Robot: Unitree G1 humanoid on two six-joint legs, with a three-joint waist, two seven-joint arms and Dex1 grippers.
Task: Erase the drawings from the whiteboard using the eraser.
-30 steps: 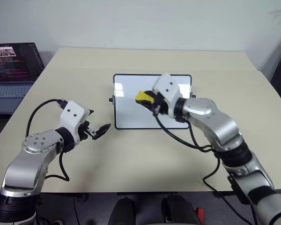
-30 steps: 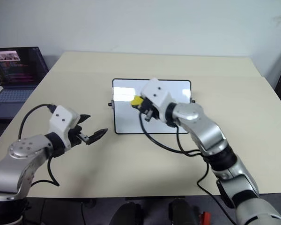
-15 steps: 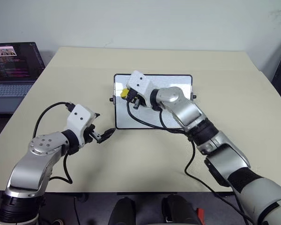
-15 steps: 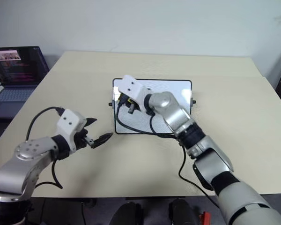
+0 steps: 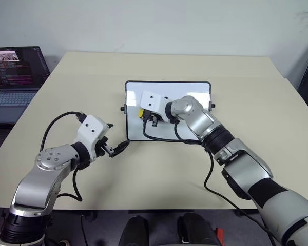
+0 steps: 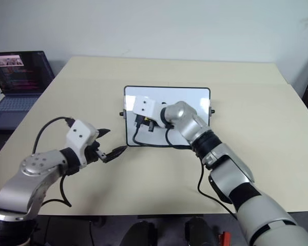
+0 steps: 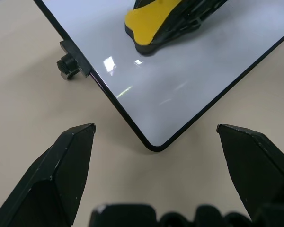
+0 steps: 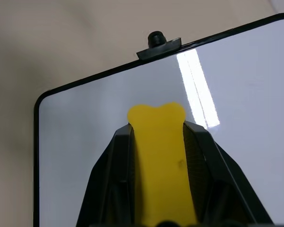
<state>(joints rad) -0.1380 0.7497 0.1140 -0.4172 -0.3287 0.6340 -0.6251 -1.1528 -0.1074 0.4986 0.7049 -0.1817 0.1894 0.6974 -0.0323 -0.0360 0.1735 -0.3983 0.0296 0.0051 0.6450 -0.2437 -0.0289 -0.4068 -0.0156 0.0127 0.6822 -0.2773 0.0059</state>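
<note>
1. Gripping the eraser [image 5: 140,111] between its two black fingers, the right gripper [image 5: 143,114] sat low over the left part of the whiteboard [image 5: 195,92], with the yellow block pinched tight, as the right wrist view showed [image 8: 157,156].
2. A second before, that gripper had been held higher and further right, over the middle of the board, with the eraser lifted clear; since then the arm had stretched out, swung toward the board's left edge and come down.
3. In the left wrist view the eraser's dark underside [image 7: 154,43] appeared to rest on the glossy white surface, near the board's near-left corner.
4. The whiteboard lay flat near the middle of the tan table [image 5: 256,102], in the same spot as before, its small black knob [image 7: 66,65] sticking out from the left short side.
5. I could not make out any of the drawings on the white surface that showed around the gripper.
6. The left gripper [image 5: 118,148] hovered above the table just off the board's near-left corner, fingers spread wide apart and holding nothing; it had barely shifted from where it was a second earlier.
7. A laptop [image 5: 13,77] stood open off the table's far-left side, screen lit, unchanged.
</note>
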